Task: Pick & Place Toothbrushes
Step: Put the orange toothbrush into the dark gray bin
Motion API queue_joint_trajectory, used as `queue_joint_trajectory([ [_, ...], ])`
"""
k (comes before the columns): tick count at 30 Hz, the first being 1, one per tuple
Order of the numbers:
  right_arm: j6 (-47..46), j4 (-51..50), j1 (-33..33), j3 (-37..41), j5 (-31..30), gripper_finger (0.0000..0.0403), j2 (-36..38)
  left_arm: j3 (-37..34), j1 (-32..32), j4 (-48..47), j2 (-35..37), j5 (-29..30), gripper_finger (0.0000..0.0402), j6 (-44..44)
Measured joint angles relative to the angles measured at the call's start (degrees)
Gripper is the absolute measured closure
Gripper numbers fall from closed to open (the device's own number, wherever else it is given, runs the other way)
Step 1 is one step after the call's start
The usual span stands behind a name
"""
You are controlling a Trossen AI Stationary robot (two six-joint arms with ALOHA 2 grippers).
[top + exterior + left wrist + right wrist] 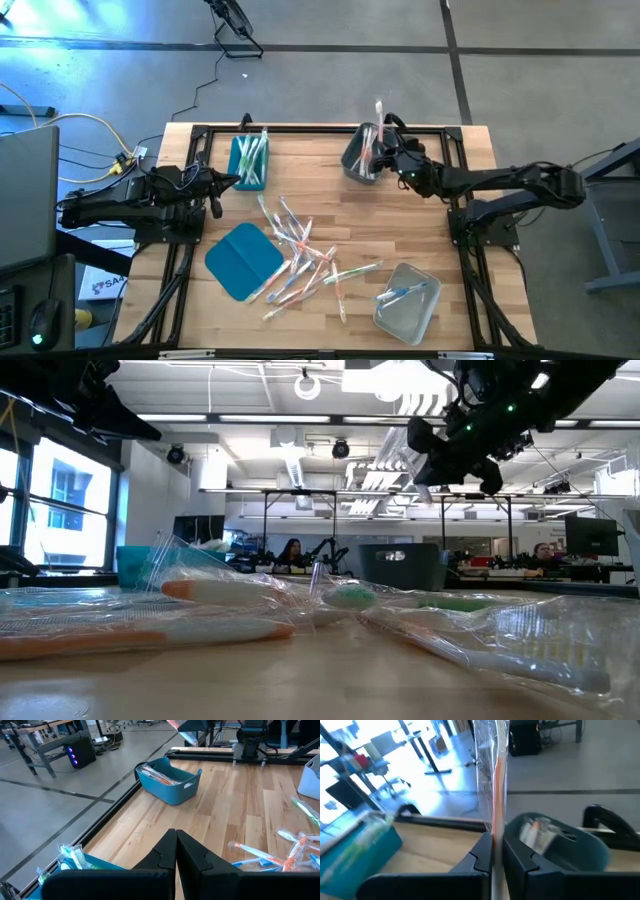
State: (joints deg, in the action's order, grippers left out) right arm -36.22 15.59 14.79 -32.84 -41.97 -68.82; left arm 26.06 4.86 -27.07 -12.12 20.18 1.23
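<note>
Closed on a clear-wrapped toothbrush with an orange handle [496, 780], my right gripper [493, 851] shows it rising upright between the dark fingers in the right wrist view, with the grey rectangular bin [570, 847] just beyond. From the high view, I place that gripper [385, 143] over the grey bin [358, 158] at the table's far edge; my left gripper [232, 181] waits beside the teal rectangular bin [249, 162], which holds green toothbrushes. Loose wrapped toothbrushes [305, 255] lie scattered mid-table, next to the flat teal lid [241, 260]; the clear rectangular bin [408, 300] holds a blue one. In the left wrist view, my left fingers [159, 857] meet, fully shut on nothing. At table height, wrapped brushes [215, 592] fill the foreground.
</note>
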Motion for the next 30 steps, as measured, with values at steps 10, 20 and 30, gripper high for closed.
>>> queue_joint_trajectory([
  [10, -2.7, 6.1, 0.5, 0.0, 0.2, 0.0387, -8.6, 0.0, 0.0, 0.0, 0.0, 0.0, 0.0398, 0.0],
  [20, -6.2, 6.1, 3.2, 0.0, 1.2, 0.0388, -14.7, 0.0, 0.0, 0.0, 0.0, 0.0, 0.0398, 0.0],
  [30, -6.0, 3.9, 3.8, 0.0, 1.7, 0.0384, -15.2, 0.0, 0.0, 0.0, 0.0, 0.0, 0.0398, 0.0],
])
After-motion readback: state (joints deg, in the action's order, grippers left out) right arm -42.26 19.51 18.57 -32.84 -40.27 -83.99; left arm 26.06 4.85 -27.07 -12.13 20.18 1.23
